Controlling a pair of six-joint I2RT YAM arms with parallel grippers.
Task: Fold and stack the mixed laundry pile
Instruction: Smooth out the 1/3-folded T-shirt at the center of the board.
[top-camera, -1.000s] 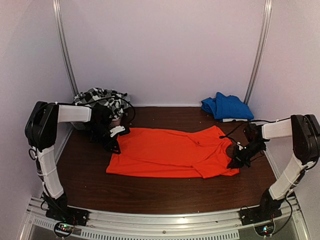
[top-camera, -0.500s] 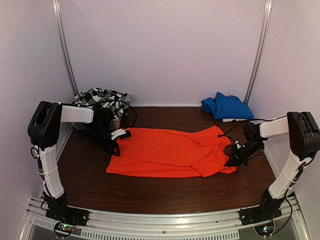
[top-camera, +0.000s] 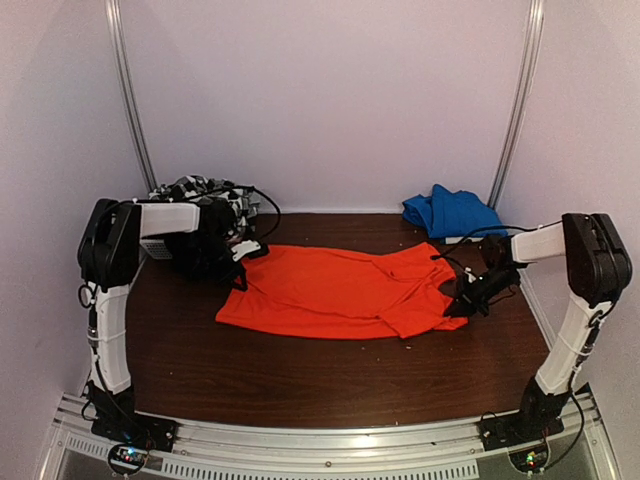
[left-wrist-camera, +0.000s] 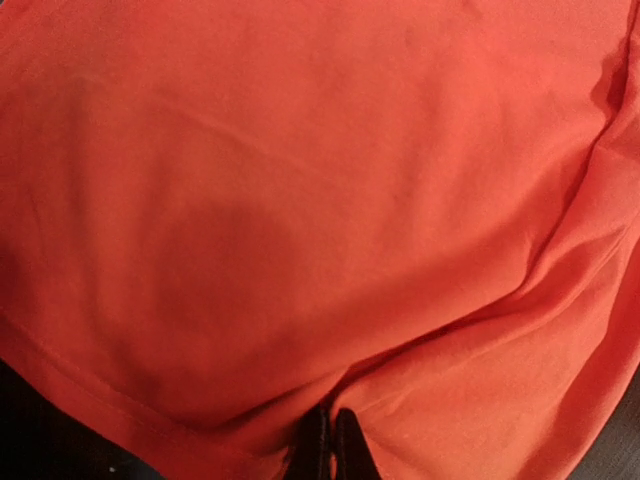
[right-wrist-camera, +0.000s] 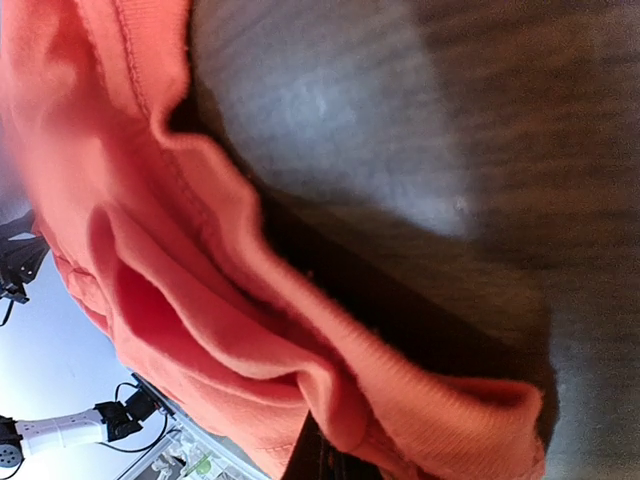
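Far left corner: black-and-white checked garment (top-camera: 205, 193), heaped against the back wall.
Left of centre: left gripper (top-camera: 240, 276), pinched tight on the left edge of the orange-red shirt (top-camera: 335, 292).
Centre: orange-red shirt, spread mostly flat on the dark wooden table (top-camera: 300, 375), rumpled toward the right.
Right: right gripper (top-camera: 462, 304), closed, apparently clamping the shirt's bunched right hem.
Far right corner: blue garment (top-camera: 452, 212), loosely folded.

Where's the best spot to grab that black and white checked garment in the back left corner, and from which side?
I'd pinch a raised fold atop the checked garment, coming down from above on its front-right side. It lies crumpled in a heap, no flat edge showing, and the back wall and left wall block the other sides.
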